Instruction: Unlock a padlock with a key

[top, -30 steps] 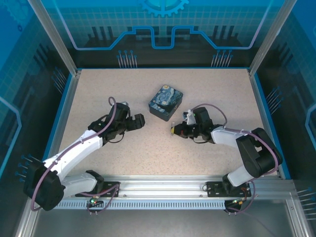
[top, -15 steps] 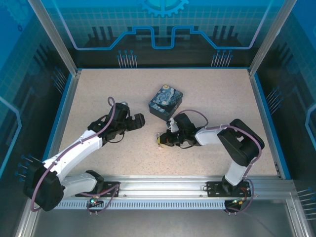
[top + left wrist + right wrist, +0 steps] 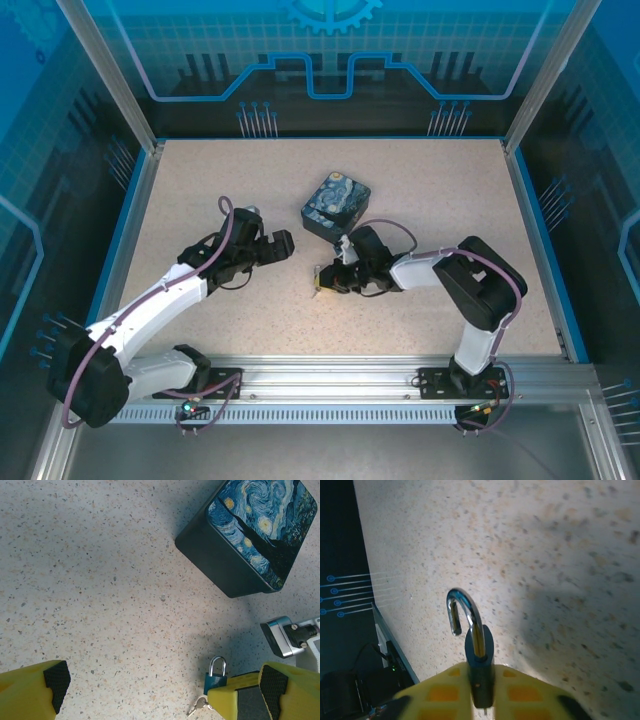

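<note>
Closest to me, the right pincer (image 3: 322,281) reaches low over the table (image 3: 200,190) and is grasping the padlock (image 3: 479,672), its yellow fingers (image 3: 437,695) pressed to either side of the blue body. The lock stands out past its tips with the shackle (image 3: 465,610) leading. One leg of that shackle hangs free of the body like a hook, so the lock looks sprung open to me. The key (image 3: 199,706) sticks out of the body's other end, right beside the tip of the pincer.

Going by that, I'd say the turning is done and what is in hand now is letting the lock go. The next move calls for parting the fingers gently and backing straight off, so nothing snags the shackle or knocks the key out.

Off to the side of those tips, near but not touching, the left pincer (image 3: 272,245) is released, spread wide with nothing between its pads. Farther back, just beyond the right pincer, sits the painted box (image 3: 336,207), apart from both.
</note>
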Robot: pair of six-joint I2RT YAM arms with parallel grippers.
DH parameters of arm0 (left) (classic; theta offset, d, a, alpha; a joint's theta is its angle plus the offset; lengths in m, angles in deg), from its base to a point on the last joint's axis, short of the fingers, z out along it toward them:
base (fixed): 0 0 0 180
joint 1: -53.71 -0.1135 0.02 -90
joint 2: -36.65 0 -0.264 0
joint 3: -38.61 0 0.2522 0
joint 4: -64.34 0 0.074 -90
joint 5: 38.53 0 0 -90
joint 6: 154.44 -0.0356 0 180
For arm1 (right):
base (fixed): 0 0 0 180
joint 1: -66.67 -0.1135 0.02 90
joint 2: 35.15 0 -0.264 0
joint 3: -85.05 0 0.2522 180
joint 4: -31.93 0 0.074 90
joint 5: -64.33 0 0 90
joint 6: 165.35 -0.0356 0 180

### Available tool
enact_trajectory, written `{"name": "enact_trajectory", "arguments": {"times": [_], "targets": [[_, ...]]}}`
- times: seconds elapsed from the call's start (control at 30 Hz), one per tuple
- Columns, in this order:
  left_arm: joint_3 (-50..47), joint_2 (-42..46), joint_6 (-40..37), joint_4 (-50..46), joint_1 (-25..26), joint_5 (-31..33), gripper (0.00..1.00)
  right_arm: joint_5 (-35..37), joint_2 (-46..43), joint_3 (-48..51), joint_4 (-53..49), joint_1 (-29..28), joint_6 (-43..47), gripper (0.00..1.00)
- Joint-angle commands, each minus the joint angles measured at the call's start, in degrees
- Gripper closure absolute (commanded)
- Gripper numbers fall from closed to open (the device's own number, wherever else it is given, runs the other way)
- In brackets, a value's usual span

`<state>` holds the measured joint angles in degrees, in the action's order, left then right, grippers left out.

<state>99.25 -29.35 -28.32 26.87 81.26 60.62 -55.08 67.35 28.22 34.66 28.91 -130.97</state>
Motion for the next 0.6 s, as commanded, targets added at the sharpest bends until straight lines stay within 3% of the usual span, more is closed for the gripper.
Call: {"name": "enact_trajectory", "arguments": {"times": [0.0, 0.1, 0.33, 0.57], "targets": [[0.55, 1.32, 0.80, -0.06, -0.13, -1.31, 0.01, 0.69, -2.88, 2.01, -3.83, 1.89, 0.91, 0.63], [0.42, 1.47, 0.87, 0.13, -0.18, -1.58, 0.01, 1.50, -6.15, 4.00, -6.06, 4.89, 2.26, 0.45], [0.39, 1.56, 0.25, 0.56, -0.21, -1.66, 0.01, 2.40, -22.53, 9.88, -18.64, 19.84, 10.86, 0.32], [0.01, 0.52, 0.09, 1.83, -0.25, -1.82, 0.01, 1.68, -39.37, 8.14, -34.41, 34.63, 19.95, 0.23]]}}
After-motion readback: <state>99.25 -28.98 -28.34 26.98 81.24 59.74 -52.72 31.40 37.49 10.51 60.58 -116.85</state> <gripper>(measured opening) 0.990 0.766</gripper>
